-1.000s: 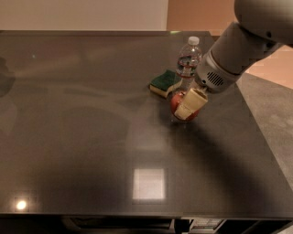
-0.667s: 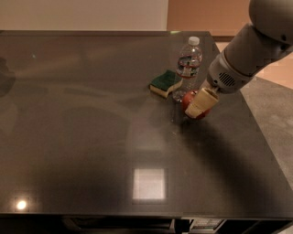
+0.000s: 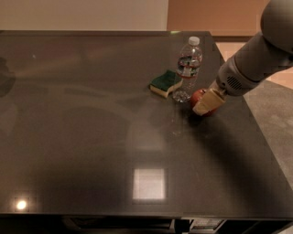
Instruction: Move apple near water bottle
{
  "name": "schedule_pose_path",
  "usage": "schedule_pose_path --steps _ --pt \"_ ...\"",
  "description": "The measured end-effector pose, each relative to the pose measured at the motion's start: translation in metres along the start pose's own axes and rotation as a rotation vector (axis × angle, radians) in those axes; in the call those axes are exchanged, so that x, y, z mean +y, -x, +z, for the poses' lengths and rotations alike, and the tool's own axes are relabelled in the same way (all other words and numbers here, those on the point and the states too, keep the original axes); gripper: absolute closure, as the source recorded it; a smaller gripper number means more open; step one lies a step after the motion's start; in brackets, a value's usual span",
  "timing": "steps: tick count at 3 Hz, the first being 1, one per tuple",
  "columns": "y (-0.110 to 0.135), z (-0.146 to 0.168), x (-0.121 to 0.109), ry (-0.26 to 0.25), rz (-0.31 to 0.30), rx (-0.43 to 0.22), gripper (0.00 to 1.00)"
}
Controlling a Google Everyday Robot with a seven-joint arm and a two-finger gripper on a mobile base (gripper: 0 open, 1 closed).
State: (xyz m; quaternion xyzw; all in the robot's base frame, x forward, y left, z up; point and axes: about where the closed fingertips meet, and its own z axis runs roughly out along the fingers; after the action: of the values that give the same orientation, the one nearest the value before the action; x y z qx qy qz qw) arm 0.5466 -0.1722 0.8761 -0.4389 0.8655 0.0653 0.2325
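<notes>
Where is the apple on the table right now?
In the camera view, the apple sits on the right part of the table, close beside the water bottle, toward the picture's right, partly covered by the gripper.

We look down on a dark, glossy table with a square of light mirrored near its front edge. Behind stand a pale wall and an orange-brown wall; grey floor lies to the right. The pincer hangs low over the table's right side.
</notes>
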Motion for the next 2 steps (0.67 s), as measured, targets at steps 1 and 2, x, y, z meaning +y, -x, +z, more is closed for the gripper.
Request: schedule_pose_path --steps 1,2 --pt "0.0006 0.008 -0.0145 -0.024 0.023 -0.034 1.0" --pt "0.0021 0.0162 -0.0245 -0.029 0.039 -0.054 1.0"
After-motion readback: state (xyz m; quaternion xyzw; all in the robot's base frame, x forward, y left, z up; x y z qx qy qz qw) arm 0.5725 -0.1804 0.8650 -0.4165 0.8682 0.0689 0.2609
